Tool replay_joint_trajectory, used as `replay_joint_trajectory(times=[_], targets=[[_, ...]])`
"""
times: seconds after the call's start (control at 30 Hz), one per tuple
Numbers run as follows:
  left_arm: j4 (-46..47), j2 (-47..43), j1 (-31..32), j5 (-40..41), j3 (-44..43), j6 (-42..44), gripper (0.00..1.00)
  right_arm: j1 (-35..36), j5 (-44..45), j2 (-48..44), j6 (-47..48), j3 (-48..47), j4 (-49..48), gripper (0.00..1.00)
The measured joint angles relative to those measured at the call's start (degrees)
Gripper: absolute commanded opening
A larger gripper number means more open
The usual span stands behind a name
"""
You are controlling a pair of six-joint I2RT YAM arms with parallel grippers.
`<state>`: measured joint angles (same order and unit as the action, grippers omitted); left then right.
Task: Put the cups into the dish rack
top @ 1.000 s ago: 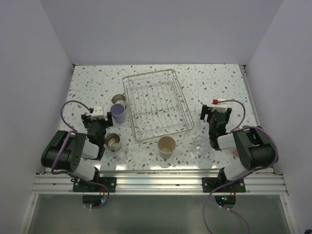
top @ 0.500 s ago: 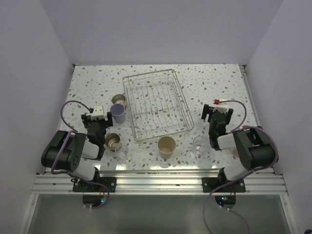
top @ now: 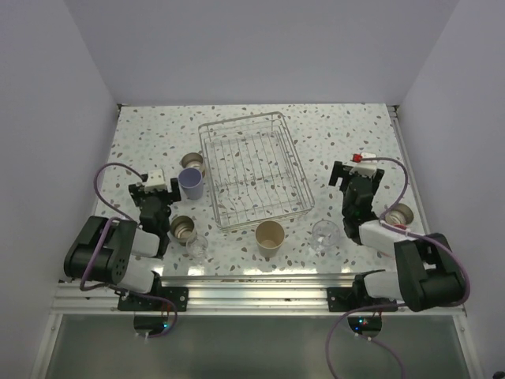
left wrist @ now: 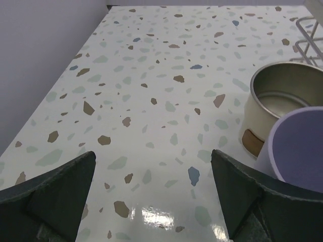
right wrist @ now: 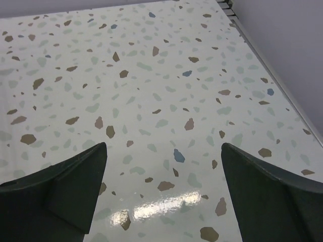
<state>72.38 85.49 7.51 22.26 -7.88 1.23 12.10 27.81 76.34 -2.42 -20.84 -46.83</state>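
Moved: right gripper (right wrist: 162, 161) was carried rightward; steel cup (top: 398, 213) uncovered at right edge.
Right jaws: spread wide, nothing held.
Left gripper (left wrist: 153, 161): spread wide, nothing held.
Cups (top: 270, 237): all seen outside dish rack (top: 252, 170), centre.

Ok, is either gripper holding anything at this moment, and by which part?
Nothing is held. The left gripper and the right gripper are both open, with only tabletop showing between the jaws.

Upright cups (top: 191, 184) — outside wire rack (top: 254, 170)
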Motion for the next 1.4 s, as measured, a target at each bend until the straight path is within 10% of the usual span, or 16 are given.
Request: replay_joint_trajectory(times=[0.63,0.93,1.4], targets=[[-52.8,-35.3,0.0,10.0,-20.1,-22.8,0.95,3.3,-16.8,-21.5,-18.3,-10.3,25.5,0.98],[-71.6,-25.5,0.0,-6.1,-30.9,-25.9,0.62,3.3,-27.4,-17.6,-26.3,-12.6,32.2,0.98],[-78.2,-19.2,0.0,-15.6,-31.6,-25.7,0.57,3.3,-27.4,-21.1,-26.8,-13.0,35.6,0.98]])
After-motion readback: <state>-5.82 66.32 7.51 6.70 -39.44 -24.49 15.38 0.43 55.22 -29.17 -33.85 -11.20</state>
